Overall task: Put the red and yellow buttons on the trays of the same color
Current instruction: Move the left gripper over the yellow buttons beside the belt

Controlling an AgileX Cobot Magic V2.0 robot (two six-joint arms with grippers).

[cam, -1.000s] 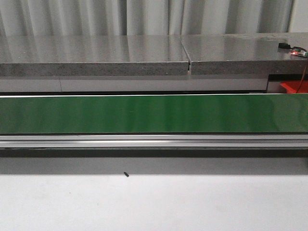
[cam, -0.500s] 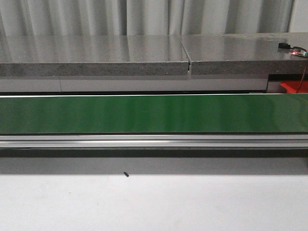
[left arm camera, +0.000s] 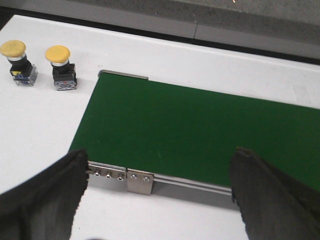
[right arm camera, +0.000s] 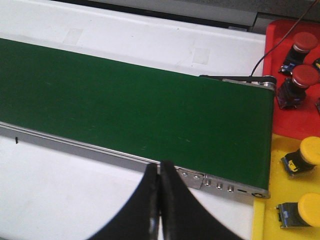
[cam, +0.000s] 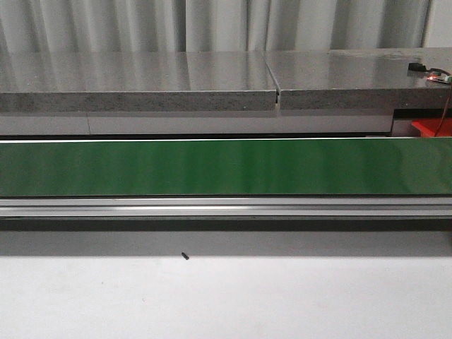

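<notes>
Left gripper (left arm camera: 160, 192): your fingers stood wide apart above the green belt (left arm camera: 200, 130) edge.
Right gripper (right arm camera: 159, 200): fingers pressed together, empty.
Yellow buttons (left arm camera: 60, 67): two on the desk (left arm camera: 35, 120) beside the belt's end.

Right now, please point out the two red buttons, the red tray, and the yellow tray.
red buttons (right arm camera: 305, 42) (right arm camera: 304, 76): right wrist view, on each cap.
red tray (right arm camera: 295, 122): right wrist view, bare floor.
yellow tray (right arm camera: 280, 187): right wrist view, bare floor between its buttons.
</notes>
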